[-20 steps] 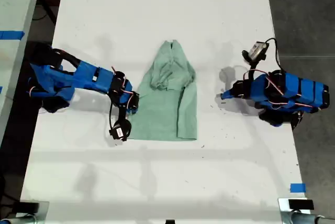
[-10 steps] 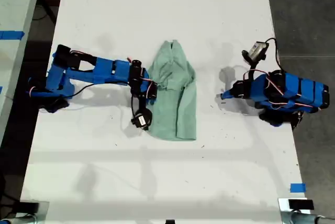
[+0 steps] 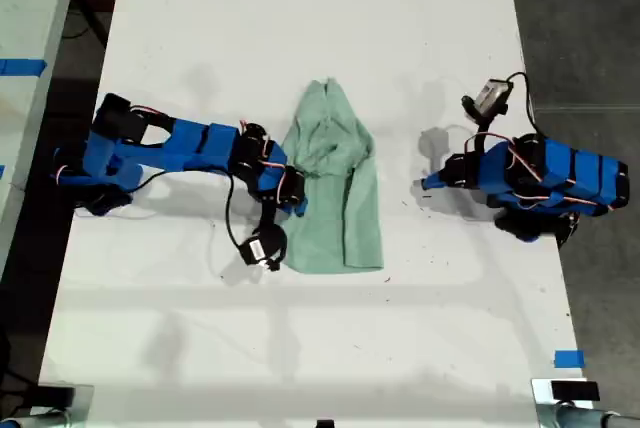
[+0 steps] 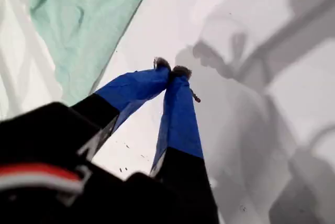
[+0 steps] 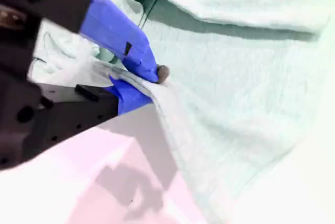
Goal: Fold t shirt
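The pale mint-green t shirt (image 3: 340, 198) lies in the middle of the white table (image 3: 300, 18), its edge on the exterior view's left folded inward. My second gripper (image 3: 298, 206) reaches in from the exterior view's left and is shut on that folded edge; the second wrist view shows the blue jaws (image 5: 152, 77) pinching a layer of t shirt (image 5: 235, 88). My first gripper (image 3: 428, 185) rests on the exterior view's right, apart from the cloth. Its fingertips (image 4: 170, 68) are shut on nothing above bare table, with the t shirt (image 4: 78, 20) beyond them.
Dark floor runs along the table's edge on the exterior view's right. A second light surface with blue tape (image 3: 20, 66) sits on the exterior view's left. Blue tape (image 3: 568, 358) marks the near corner on the exterior view's right, by a metal clamp (image 3: 565, 393).
My second gripper moved toward the exterior view's right, dragging the t shirt's edge over itself, so the cloth is narrower. The first arm has stayed still.
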Available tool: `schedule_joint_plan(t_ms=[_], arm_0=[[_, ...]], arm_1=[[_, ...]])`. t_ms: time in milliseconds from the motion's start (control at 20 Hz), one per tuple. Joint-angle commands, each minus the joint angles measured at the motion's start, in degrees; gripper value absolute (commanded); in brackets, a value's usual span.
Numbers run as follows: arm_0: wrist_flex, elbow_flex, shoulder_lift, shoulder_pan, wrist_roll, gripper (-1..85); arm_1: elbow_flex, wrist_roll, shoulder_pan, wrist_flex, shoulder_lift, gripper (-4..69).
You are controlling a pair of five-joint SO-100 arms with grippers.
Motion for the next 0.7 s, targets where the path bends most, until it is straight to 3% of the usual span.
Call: schedule_joint_plan(t_ms=[0,200,450,650], arm_0=[[3.4,-0.7,8.1,3.1,-3.2,-0.2],[4.1,0.9,9.2,0.4,-4.7,-0.2],[-2.9,-1.4,3.1,-6.7,-3.7,-0.2],[-7.4,-3.8,-0.7,-6.9,-3.7,-0.2]], arm_1=[[1.5,-0.8,0.4,0.2,0.1,1.5],[1.5,-0.8,0.7,0.2,0.1,1.5],[1.5,-1.0,0.7,0.2,0.1,1.5],[1.5,-1.3,1.2,0.2,0.1,1.5]])
